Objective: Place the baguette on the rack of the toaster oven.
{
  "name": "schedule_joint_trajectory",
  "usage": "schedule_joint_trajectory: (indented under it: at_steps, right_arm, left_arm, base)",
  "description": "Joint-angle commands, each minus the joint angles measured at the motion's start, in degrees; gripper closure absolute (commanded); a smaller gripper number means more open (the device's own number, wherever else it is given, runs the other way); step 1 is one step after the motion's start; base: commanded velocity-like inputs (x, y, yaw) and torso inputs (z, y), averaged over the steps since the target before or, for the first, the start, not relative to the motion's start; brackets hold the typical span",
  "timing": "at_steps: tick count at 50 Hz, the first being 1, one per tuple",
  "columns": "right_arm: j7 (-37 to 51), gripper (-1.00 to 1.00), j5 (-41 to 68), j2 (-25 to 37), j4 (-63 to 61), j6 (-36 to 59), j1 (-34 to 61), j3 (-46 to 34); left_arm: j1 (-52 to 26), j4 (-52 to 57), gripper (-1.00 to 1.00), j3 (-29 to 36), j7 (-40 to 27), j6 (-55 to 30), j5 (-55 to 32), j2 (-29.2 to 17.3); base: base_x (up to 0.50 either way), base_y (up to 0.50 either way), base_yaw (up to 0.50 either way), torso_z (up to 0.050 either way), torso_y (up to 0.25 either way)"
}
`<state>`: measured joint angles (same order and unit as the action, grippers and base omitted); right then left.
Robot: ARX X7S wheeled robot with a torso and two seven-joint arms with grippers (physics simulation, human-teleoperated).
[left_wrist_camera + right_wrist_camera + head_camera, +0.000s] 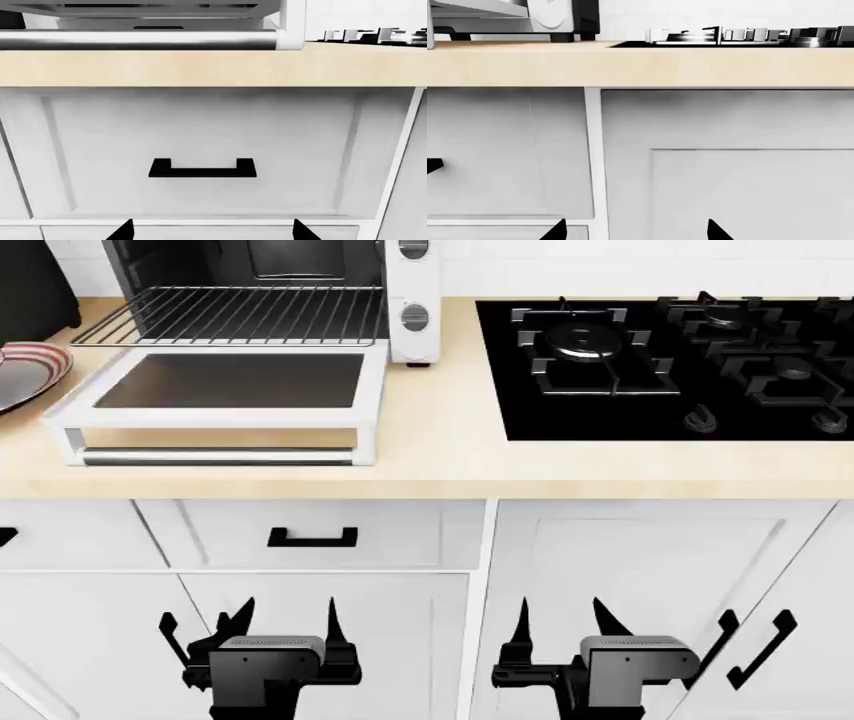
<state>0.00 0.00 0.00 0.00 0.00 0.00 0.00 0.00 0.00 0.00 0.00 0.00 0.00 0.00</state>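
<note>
At the far left edge of the counter (441, 465) we see part of a round plate (24, 372) with a red rim; a dark object stands behind it, cut off by the frame. We cannot find the baguette in any of the 3 views.

Just right of the plate stands the toaster oven (411, 300), white on its right panel with 2 round knobs, its interior dark. Its glass door (227, 390) lies dropped flat toward us, the steel handle along the near edge. The rack (227, 316) is slid out above the door's hinge end, bare of any item. We read no brand, label or writing on the oven or elsewhere.

Below the counter, white cabinet fronts carry black handles; a drawer handle (312, 537) sits under the oven.

The left gripper (274, 625) hangs in front of the cabinets, below counter level, fingers spread apart and holding nothing. In its wrist view only the 2 black tips show, wide apart.

The right gripper (558, 625) sits beside it at the same height, likewise spread and holding nothing.

At far right, a black gas hob (667, 360) is set into the counter.
</note>
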Motion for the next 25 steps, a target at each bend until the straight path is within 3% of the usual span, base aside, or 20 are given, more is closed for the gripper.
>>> schedule_joint_trajectory:
  at_steps: [1, 25]
  right_arm:
    - [1.37, -1.0, 0.69, 0.87, -0.05, 0.13, 0.0, -1.12]
    - [4.98, -1.0, 3.64, 3.86, -0.06, 0.09, 0.15, -4.63]
  left_arm:
    - [-0.01, -0.03, -1.0, 1.09, -1.07, 0.11, -0.74, -0.94]
    - [-0.17, -0.1, -1.0, 4.61, -4.29, 0.3, -3.64, -3.94]
  base:
    - [0.0, 0.0, 0.0, 0.0, 0.0]
    - [0.0, 0.03, 0.0, 0.0, 0.0]
